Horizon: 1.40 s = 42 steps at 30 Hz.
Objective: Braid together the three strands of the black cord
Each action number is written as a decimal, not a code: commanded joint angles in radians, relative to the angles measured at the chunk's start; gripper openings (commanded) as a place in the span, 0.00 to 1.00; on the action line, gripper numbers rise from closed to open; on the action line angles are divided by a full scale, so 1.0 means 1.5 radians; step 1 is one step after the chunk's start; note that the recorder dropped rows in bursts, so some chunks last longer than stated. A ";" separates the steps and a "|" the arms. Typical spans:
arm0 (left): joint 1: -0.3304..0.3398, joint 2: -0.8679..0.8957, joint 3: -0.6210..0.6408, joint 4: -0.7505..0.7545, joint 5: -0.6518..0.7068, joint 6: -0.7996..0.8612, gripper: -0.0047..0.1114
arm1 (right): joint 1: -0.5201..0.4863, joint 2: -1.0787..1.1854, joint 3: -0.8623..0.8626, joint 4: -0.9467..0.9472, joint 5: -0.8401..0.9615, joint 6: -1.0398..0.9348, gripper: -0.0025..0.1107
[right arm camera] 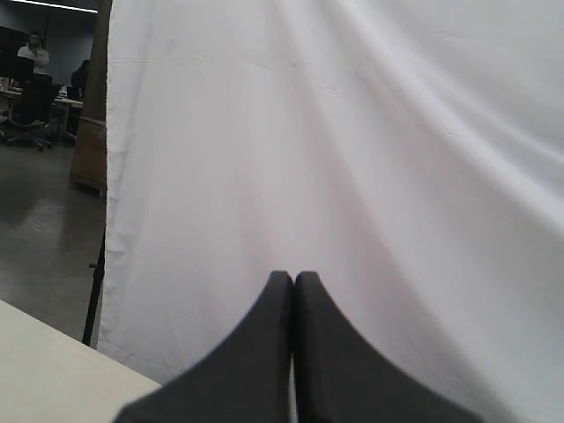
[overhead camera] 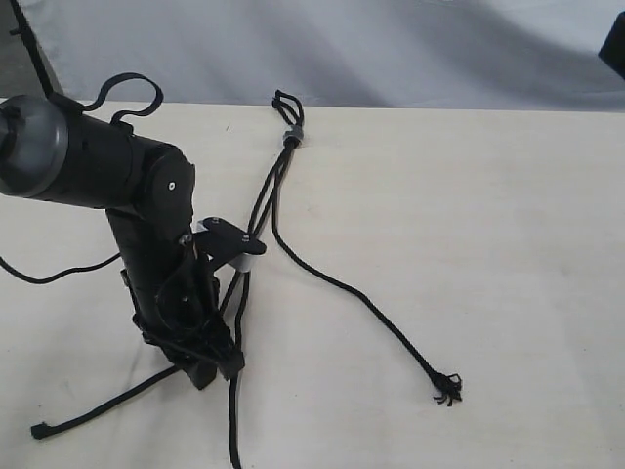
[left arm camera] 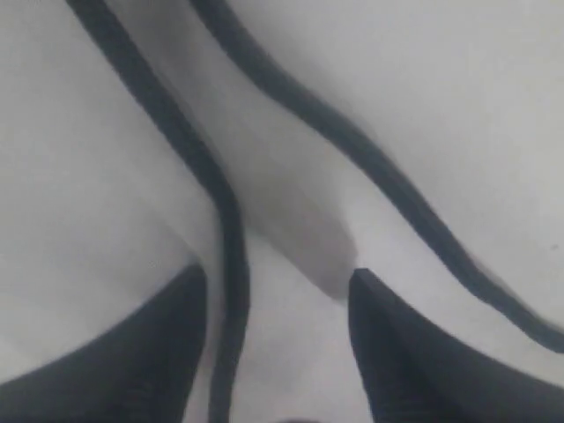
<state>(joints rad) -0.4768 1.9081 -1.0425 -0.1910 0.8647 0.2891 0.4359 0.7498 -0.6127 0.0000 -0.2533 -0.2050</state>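
Note:
The black cord lies on the pale table (overhead camera: pixel 469 215), with its short loop (overhead camera: pixel 286 101) and grey band (overhead camera: pixel 292 135) at the far edge. From the band the three strands fan out towards the front. One strand (overhead camera: pixel 371 305) runs right to a frayed tip (overhead camera: pixel 448 388), one (overhead camera: pixel 234 420) runs straight to the front edge, and one (overhead camera: pixel 98 403) trails to the front left. My left gripper (overhead camera: pixel 208 363) points down onto the table among them. In the left wrist view it (left arm camera: pixel 278 275) is open, with one strand (left arm camera: pixel 231 264) lying between the jaws close to one finger. Another strand (left arm camera: pixel 397 185) passes outside. My right gripper (right arm camera: pixel 293 278) is shut and empty.
A white curtain (overhead camera: pixel 391 49) hangs behind the table, and the right gripper faces this curtain (right arm camera: pixel 352 159). A thicker arm cable (overhead camera: pixel 49 274) trails off the left arm. A dark part (overhead camera: pixel 615 44) shows at the top right corner of the exterior view.

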 commanded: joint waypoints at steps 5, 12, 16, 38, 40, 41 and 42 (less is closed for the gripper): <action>0.002 -0.093 -0.043 0.020 0.058 0.003 0.53 | -0.002 0.001 0.002 0.000 -0.008 -0.003 0.02; 0.002 -0.300 -0.062 0.020 -0.067 0.002 0.53 | -0.002 0.001 0.002 0.000 -0.008 -0.002 0.02; 0.002 -0.387 -0.062 0.020 -0.162 0.002 0.53 | -0.002 0.001 0.002 0.000 -0.001 0.006 0.02; 0.002 -0.540 0.019 0.107 -0.283 -0.007 0.04 | 0.083 0.233 -0.003 0.000 0.159 0.247 0.02; 0.002 -0.540 0.034 0.107 -0.293 -0.007 0.04 | 0.126 0.274 -0.009 0.000 0.159 0.247 0.02; 0.002 -0.540 0.039 0.112 -0.306 -0.007 0.04 | 0.150 0.292 -0.015 0.000 0.159 0.247 0.02; 0.002 -0.540 0.043 0.112 -0.325 -0.007 0.04 | 0.171 0.309 -0.019 0.000 0.159 0.247 0.02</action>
<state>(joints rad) -0.4768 1.1039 -0.9958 -0.0322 0.4332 0.2859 0.6234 1.1535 -0.6216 0.0000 -0.0108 0.1592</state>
